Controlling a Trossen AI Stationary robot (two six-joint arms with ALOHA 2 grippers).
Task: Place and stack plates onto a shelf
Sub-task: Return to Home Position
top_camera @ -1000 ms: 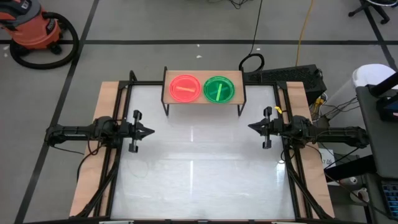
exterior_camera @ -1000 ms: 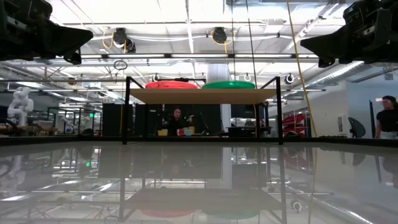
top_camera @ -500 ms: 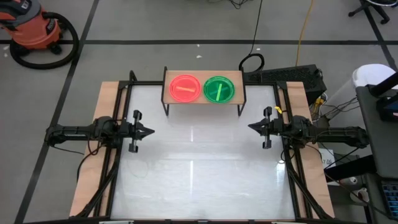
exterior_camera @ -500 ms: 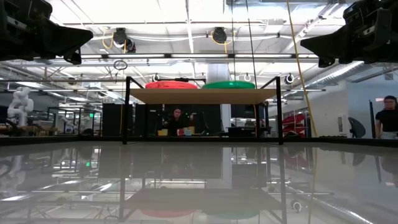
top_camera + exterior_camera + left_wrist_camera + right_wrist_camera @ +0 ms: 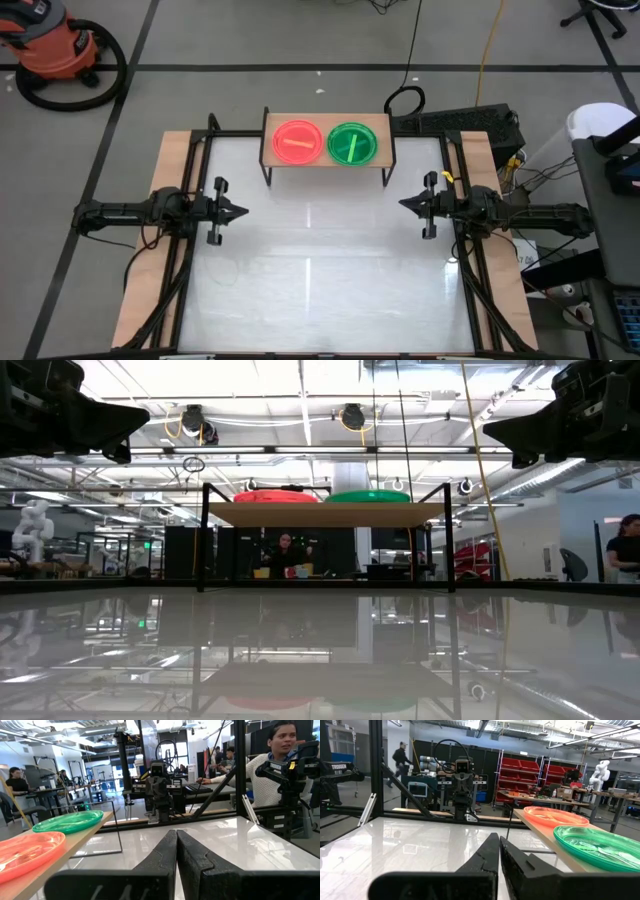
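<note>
Two plate stacks rest flat on the shelf (image 5: 328,142), a light-wood board on black legs at the table's far side: an orange-pink stack (image 5: 297,140) on its left half, a green stack (image 5: 351,143) on its right. The low view shows the orange-pink stack (image 5: 275,496) and the green stack (image 5: 368,496) from the side. My left gripper (image 5: 243,211) hovers shut at the table's left side. My right gripper (image 5: 403,204) hovers shut at the right side. Both point toward the table's middle and hold nothing. The wrist views show the left gripper (image 5: 176,836) and the right gripper (image 5: 499,839) shut.
The white glossy tabletop (image 5: 320,270) lies bare between the arms and toward the near edge. Black frame rails (image 5: 190,180) run along both sides. A person (image 5: 272,765) sits beyond the table's right side. An orange shop vacuum (image 5: 55,45) stands on the floor.
</note>
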